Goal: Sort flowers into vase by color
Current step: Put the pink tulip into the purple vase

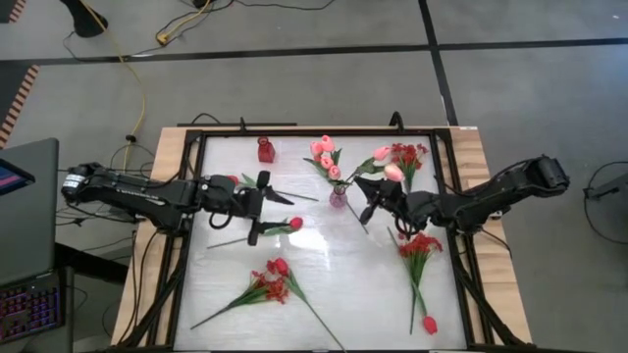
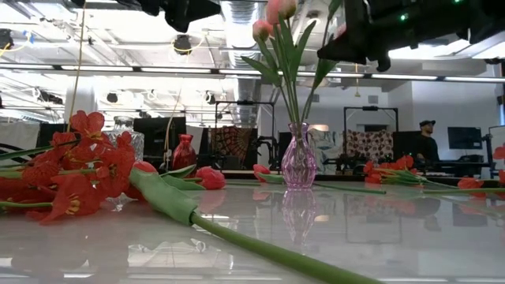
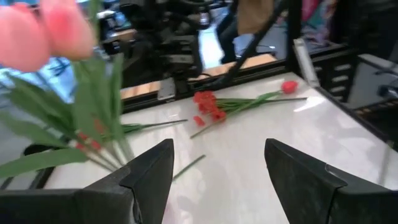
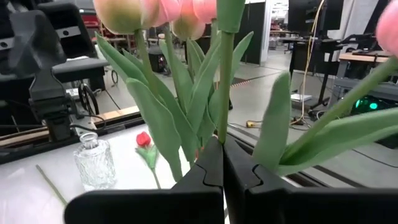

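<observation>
The right hand (image 1: 370, 204) is squeezed shut on a green stem of a pink tulip (image 1: 393, 173), just beside the purple vase (image 1: 338, 197) on the desk (image 1: 324, 265). Pink tulips (image 1: 324, 152) already stand in that vase. The left hand (image 1: 263, 208) is partly open and holds nothing. A red tulip (image 1: 295, 224) lies near it, left of the vase.

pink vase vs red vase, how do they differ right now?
The pink vase holds several pink tulips; the red vase holds none. The pink vase is pale and see-through with a slim neck; the red vase looks darker and squatter. The pink vase stands near the table's middle beside the right gripper; the red vase stands near the far edge. Both are upright.
</observation>
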